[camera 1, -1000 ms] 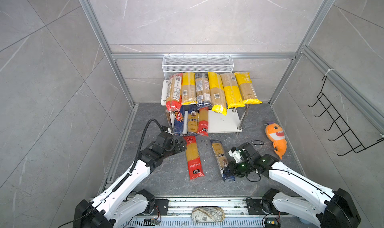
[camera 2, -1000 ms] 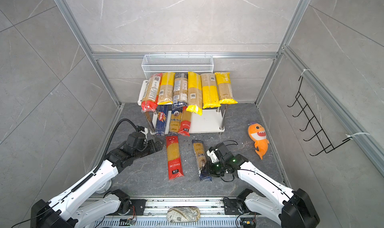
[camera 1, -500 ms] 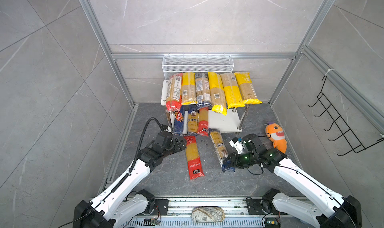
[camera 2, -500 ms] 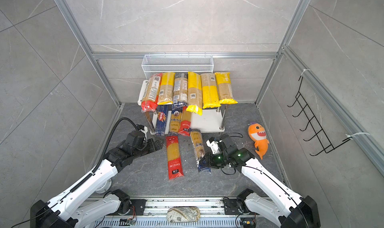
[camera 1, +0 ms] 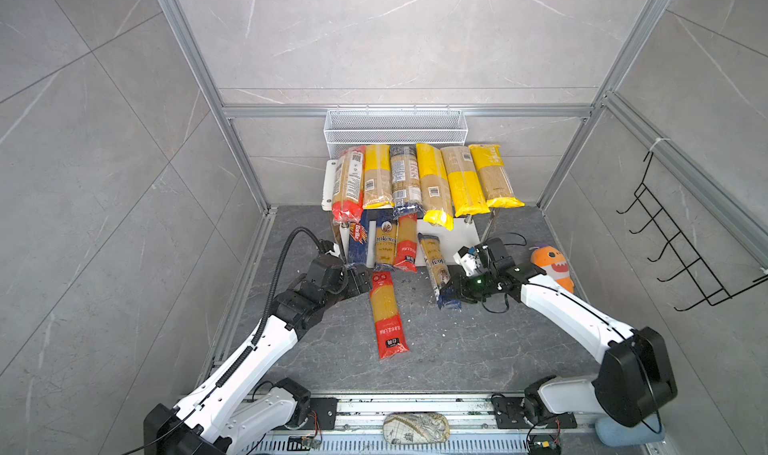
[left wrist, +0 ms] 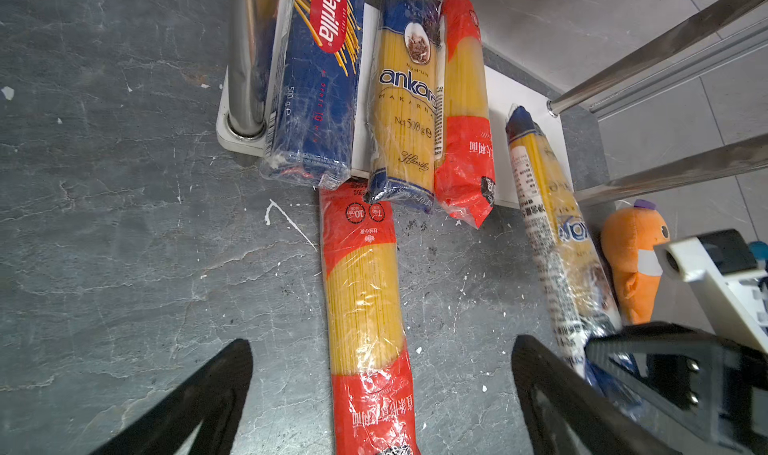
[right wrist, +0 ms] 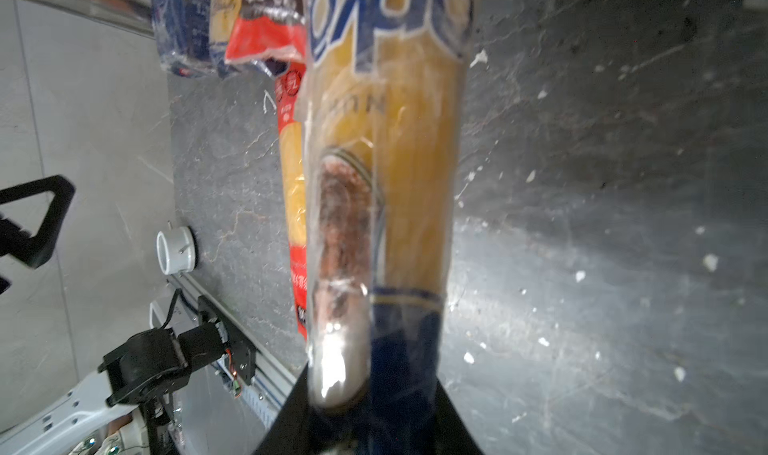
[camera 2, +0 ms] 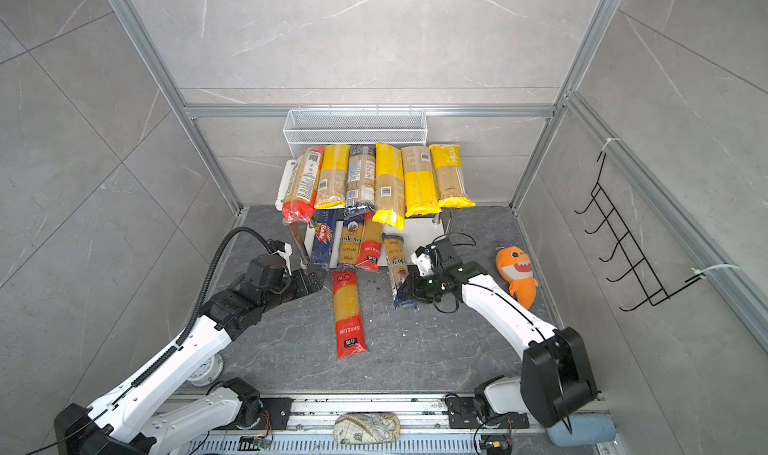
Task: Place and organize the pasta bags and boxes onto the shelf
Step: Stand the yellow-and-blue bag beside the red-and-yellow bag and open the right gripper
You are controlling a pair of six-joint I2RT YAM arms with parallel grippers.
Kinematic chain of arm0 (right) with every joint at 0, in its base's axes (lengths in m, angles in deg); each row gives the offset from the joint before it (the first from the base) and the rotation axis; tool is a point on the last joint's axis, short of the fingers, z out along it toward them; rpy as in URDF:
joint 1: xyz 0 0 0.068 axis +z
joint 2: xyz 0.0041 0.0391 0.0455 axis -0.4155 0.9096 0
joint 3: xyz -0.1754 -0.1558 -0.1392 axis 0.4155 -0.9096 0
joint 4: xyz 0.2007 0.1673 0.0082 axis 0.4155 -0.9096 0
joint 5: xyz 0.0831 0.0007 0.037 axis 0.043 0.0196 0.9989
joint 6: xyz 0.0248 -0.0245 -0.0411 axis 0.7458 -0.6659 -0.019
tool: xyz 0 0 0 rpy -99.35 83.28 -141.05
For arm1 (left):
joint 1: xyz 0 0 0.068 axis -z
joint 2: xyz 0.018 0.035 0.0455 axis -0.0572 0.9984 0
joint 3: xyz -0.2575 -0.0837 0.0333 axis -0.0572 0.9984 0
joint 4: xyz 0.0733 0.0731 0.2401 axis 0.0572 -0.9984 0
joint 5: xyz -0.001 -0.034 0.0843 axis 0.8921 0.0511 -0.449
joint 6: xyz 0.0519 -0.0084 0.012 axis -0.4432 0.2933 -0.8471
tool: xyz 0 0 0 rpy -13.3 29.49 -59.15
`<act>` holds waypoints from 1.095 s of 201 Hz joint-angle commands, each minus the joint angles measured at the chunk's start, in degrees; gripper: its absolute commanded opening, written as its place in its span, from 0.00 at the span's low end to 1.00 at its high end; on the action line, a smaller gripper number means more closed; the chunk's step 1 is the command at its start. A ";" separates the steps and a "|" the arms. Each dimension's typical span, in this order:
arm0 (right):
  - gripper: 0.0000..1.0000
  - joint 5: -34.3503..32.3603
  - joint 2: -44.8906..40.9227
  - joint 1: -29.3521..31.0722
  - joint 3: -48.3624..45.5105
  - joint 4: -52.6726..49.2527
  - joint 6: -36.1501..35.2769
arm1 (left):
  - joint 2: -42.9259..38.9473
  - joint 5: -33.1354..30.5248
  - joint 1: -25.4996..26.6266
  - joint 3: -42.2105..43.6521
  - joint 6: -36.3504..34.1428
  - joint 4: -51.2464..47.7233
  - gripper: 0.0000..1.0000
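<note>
Grey stone floor (camera 1: 457,349), tiled walls. L to R: your L gripper (camera 1: 362,283) hangs spread wide & empty, just beside the far end of a red-ended bag (camera 1: 385,313) lying flat on the floor before the shelf (camera 1: 459,237). Top board holds a row of six packs (camera 1: 432,187), near ends overhanging its front edge. Lower board, L half: Barilla box (camera 1: 358,241), Ankara bag (camera 1: 385,245), 2nd red-ended bag (camera 1: 406,245), side by side. Your R gripper (camera 1: 451,293) pinches a blue-ended bag (camera 1: 432,257) by its near end; far tip is over the lower board's front edge. Orange plush (camera 1: 552,266) lies R of it. Lower board's back is hidden under the top row; mesh basket (camera 1: 395,129) is partly cut off behind it; R wrist view is blurred, fingers hidden.
</note>
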State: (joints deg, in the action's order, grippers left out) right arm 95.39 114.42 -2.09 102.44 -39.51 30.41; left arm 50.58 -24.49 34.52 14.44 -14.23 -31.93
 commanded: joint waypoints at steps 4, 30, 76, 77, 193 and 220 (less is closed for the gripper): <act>0.00 -1.07 5.28 -1.72 6.92 11.84 -6.37 | 0.65 -2.06 0.13 -2.56 -1.85 -1.18 1.00; 0.00 0.17 13.12 -4.11 12.24 12.40 -6.93 | 0.89 -3.09 0.13 -3.39 -1.71 -1.77 1.00; 0.00 -0.72 22.57 -4.84 20.39 12.38 -6.30 | 2.87 -5.03 -0.37 -5.23 -3.06 -2.92 1.00; 0.00 -0.81 22.73 -4.86 20.70 12.34 -6.30 | 2.93 -5.09 -0.38 -5.28 -3.11 -2.95 1.00; 0.72 -6.04 25.40 -5.49 23.76 5.32 -5.35 | 9.27 2.36 -7.33 -7.27 -5.51 1.58 1.00; 0.80 -6.26 21.61 -5.40 20.10 4.15 -4.84 | 9.40 3.84 -7.34 -6.09 -5.28 3.22 1.00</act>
State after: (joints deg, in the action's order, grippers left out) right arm 90.41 141.32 -7.45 125.09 -33.00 25.36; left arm 60.06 -22.93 27.40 8.93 -18.07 -32.26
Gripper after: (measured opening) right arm 0.790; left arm 0.998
